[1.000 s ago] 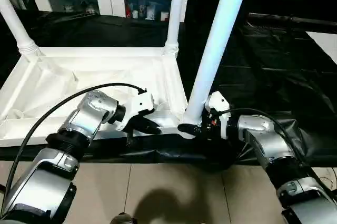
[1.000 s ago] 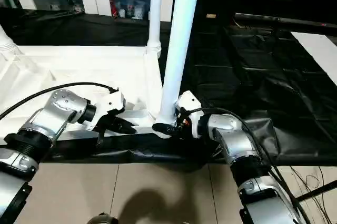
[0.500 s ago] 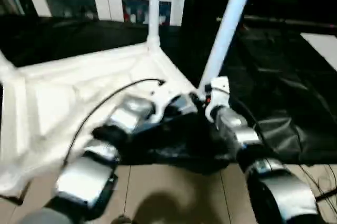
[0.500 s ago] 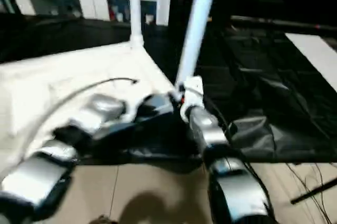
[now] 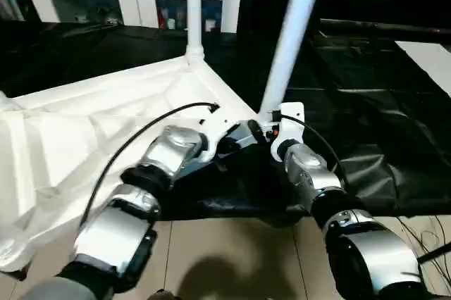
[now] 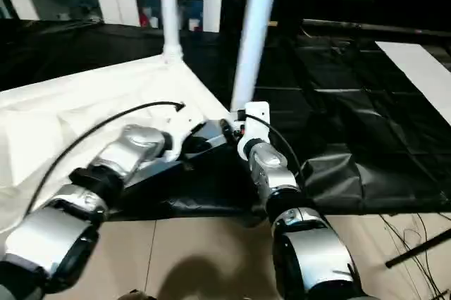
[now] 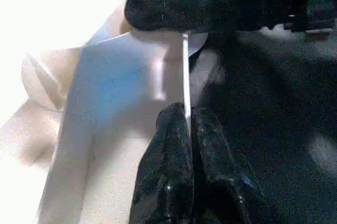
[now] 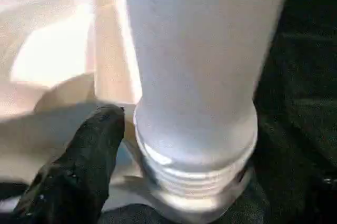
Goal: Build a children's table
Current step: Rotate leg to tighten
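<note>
1. We see the upturned tabletop (image 5: 106,117) on the black-sheeted desk (image 5: 380,103).
2. Our left end effector (image 7: 189,129), fingers pressed together, touches its corner rim.
3. Our right end effector (image 8: 174,145) stands open around the leg (image 8: 195,61) at the near corner socket.

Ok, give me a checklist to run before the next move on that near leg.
1. Near leg base at the corner socket: ok, it sits in the socket.
2. Leg fully screwed in: not ok, thread rings show above the socket in the right wrist view.
3. Leg upright: not ok, it leans in the head views.
4. Left gripper shut: ok, fingers pressed together, pinching a thin edge of the tabletop.
5. Right gripper on the leg: cannot tell; one finger shows beside the base.
6. Far leg seated: ok, it stands in its corner.
</note>
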You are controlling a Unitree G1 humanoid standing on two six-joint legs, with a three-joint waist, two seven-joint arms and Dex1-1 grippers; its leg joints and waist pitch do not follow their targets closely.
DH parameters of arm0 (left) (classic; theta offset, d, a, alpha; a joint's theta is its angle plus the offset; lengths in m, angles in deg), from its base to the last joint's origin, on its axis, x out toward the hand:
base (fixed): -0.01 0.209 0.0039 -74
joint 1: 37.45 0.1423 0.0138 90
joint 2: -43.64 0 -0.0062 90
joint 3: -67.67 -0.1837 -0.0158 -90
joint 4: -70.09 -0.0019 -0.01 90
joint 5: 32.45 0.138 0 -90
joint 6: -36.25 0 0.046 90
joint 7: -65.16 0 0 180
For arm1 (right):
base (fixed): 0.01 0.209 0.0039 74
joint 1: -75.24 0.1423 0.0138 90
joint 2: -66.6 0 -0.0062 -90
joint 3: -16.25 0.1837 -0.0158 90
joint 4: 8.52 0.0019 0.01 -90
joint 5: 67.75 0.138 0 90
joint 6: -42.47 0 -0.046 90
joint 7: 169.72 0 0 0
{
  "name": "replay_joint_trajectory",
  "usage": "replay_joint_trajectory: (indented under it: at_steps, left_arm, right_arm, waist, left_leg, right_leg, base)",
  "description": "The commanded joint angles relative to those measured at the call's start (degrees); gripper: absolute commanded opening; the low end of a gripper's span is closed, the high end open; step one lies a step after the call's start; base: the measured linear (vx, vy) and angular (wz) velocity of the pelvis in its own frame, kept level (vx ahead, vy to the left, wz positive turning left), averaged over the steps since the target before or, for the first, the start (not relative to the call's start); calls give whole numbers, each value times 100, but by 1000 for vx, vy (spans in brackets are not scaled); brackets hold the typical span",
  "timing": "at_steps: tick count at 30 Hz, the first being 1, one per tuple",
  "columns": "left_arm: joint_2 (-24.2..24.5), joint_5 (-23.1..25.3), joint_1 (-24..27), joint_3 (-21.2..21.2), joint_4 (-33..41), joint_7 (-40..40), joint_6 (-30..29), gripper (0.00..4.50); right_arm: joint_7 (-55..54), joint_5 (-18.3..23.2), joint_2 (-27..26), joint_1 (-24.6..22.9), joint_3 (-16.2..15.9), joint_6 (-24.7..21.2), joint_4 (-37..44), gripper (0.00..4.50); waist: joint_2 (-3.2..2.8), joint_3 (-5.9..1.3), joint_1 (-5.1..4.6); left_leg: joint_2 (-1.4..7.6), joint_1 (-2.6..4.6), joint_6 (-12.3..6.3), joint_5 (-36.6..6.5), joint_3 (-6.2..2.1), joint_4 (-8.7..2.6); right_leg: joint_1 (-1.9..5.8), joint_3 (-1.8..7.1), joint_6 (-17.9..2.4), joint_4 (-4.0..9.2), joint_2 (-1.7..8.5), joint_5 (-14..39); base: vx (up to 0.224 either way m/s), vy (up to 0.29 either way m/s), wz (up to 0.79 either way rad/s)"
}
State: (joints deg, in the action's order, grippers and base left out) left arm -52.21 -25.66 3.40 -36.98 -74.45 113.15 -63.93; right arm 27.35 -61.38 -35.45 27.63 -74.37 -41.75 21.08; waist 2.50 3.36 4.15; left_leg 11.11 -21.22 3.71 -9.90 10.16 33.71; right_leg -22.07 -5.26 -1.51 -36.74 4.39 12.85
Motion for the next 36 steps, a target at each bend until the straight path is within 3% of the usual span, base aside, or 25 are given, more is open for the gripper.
replay_joint_trajectory:
  at_steps: [1, 6, 10, 15, 18, 20, 21, 26, 36]
  left_arm:
    - [189, -73, 144, -132, 361, 769, 290, 0]
    - [543, -158, 259, -337, 647, 1764, 567, 0]
    - [835, -251, 412, -533, 996, 2561, 720, 0]
    - [965, -350, 500, -534, 1263, 2935, 694, 0]
    - [969, -362, 502, -506, 1265, 3016, 701, 0]
    - [982, -349, 512, -529, 1266, 3026, 708, 0]
    - [982, -349, 512, -529, 1266, 3026, 708, 0]
    - [1004, -353, 544, -531, 1312, 3053, 683, 0]
    - [1073, -356, 647, -522, 1422, 3115, 607, 0]
  right_arm:
    - [875, -41, 378, -294, -178, -131, 641, 394]
    - [2788, 236, 1027, -974, -555, -449, 1778, 394]
    - [3716, 359, 1395, -1264, -840, -549, 2275, 394]
    - [3993, 426, 1419, -1319, -867, -660, 2546, 394]
    - [4054, 416, 1379, -1298, -845, -726, 2571, 394]
    - [4171, 409, 1400, -1295, -896, -781, 2559, 394]
    - [4171, 409, 1400, -1295, -896, -781, 2559, 369]
    - [4252, 354, 1453, -1311, -965, -799, 2535, 337]
    - [4233, 346, 1414, -1372, -919, -907, 2572, 277]
  waist:
    - [12, -389, 37]
    - [-3, -417, 75]
    - [-21, -427, 97]
    - [-73, -393, 116]
    - [-69, -399, 123]
    - [-58, -404, 125]
    - [-53, -409, 127]
    - [-48, -424, 135]
    - [-50, -426, 138]
  left_leg:
    - [262, 57, -441, -669, -53, -348]
    - [293, 49, -675, -463, -69, -337]
    - [304, 43, -797, -356, -59, -310]
    - [337, 94, -452, -830, -56, -358]
    - [335, 98, -354, -841, -59, -367]
    - [313, 75, -350, -775, -59, -361]
    - [310, 67, -364, -725, -59, -354]
    - [309, 62, -460, -515, -58, -332]
    - [309, 67, -461, -508, -57, -328]
  right_leg:
    - [300, 378, -1226, 480, 487, 218]
    - [325, 363, -1389, 398, 483, -447]
    - [325, 345, -1561, 371, 475, -801]
    - [277, 354, -1575, 437, 498, -91]
    - [277, 357, -1579, 428, 501, -107]
    - [301, 356, -1555, 425, 501, -156]
    - [307, 357, -1546, 417, 503, -222]
    - [310, 349, -1578, 384, 500, -518]
    - [310, 345, -1578, 381, 499, -481]
  base:
    - [0, 0, 0]
    - [0, 0, 0]
    - [0, 0, 0]
    - [0, 0, 0]
    - [0, 0, 0]
    - [0, 0, 0]
    - [0, 0, 0]
    - [0, 0, 0]
    - [0, 0, 0]
